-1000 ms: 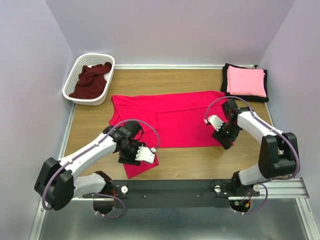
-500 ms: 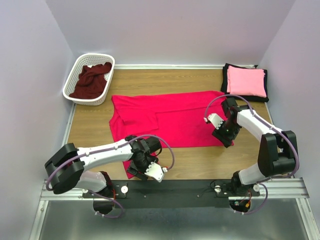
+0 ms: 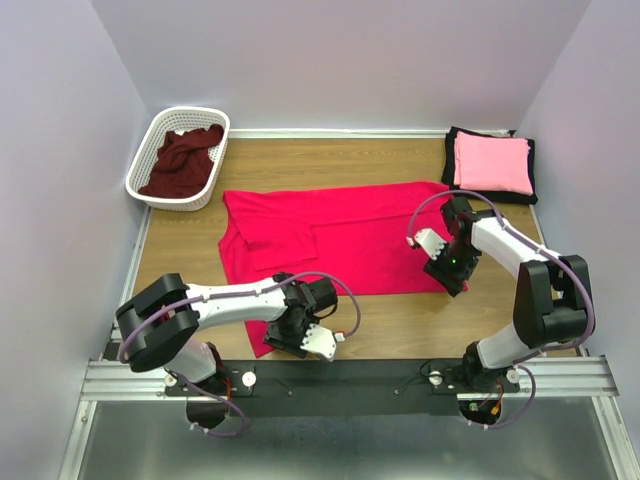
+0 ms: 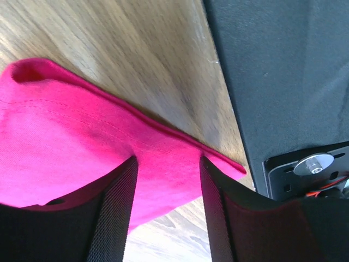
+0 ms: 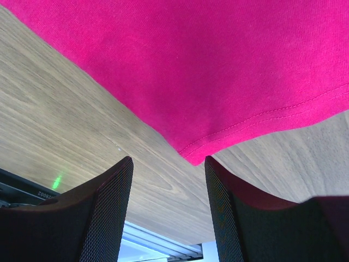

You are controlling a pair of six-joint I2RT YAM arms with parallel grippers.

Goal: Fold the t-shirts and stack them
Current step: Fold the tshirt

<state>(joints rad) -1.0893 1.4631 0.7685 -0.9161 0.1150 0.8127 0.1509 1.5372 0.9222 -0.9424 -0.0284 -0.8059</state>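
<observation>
Bright, even light falls from overhead in the top view, leaving only soft, faint shadows on the tabletop [image 3: 380, 160] under the right arm [image 3: 500, 245]. The walls [image 3: 350, 60] lean outward with mild wide-angle distortion. The left wrist view is fairly sharp: the wood grain and the edge of the crimson t-shirt [image 4: 65, 142] are visible, but pale glare washes out the wood near the bottom. The right wrist view is sharp enough to show hem stitching, though the right hand [image 5: 168, 164] looks dark and shaded.

I see the crimson shirt [image 3: 340, 235] spread flat across the middle of the surface [image 3: 380, 160]. The pink shirt [image 3: 490, 163] sits folded on the black shirt [image 3: 449, 165] far right. The maroon shirt [image 3: 185, 160] lies crumpled in the basket [image 3: 146, 152].
</observation>
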